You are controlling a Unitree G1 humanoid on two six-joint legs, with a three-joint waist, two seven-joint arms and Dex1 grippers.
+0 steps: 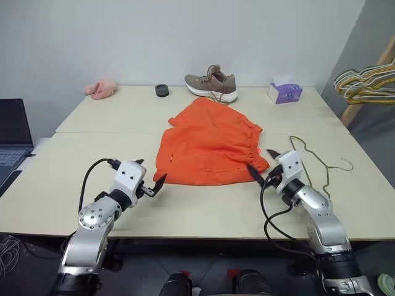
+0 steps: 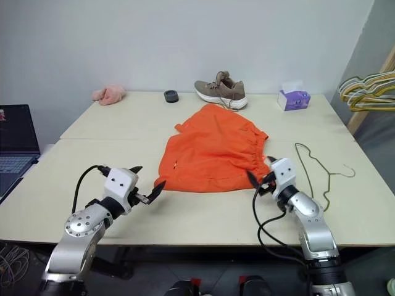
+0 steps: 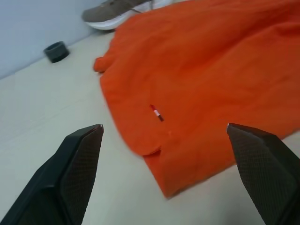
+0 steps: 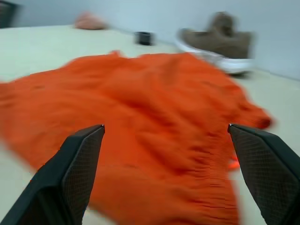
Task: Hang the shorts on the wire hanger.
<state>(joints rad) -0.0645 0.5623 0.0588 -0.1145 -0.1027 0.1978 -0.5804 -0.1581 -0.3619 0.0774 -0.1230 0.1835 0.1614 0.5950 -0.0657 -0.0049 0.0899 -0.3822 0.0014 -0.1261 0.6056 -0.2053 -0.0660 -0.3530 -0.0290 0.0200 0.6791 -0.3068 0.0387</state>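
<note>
The orange shorts [image 1: 210, 145] lie flat in the middle of the table, gathered waistband toward the right. The thin wire hanger [image 1: 316, 161] lies on the table just right of them, its hook pointing right. My left gripper [image 1: 151, 171] hovers open just off the shorts' near left corner, nothing between its fingers. My right gripper [image 1: 262, 162] is open at the near right corner, beside the waistband end, and holds nothing. Between the left wrist view's fingers [image 3: 79, 164] shows the shorts' hem [image 3: 187, 108]. The right wrist view's fingers [image 4: 262, 159] frame the waistband [image 4: 187, 183].
A brown sneaker [image 1: 212, 83], a small black round object [image 1: 162, 90], a pink cloth lump [image 1: 100, 89] and a purple tissue box [image 1: 284, 92] sit along the table's far edge. A bunch of coloured hangers [image 1: 367, 83] hangs at the right. A laptop [image 1: 12, 139] stands at the left.
</note>
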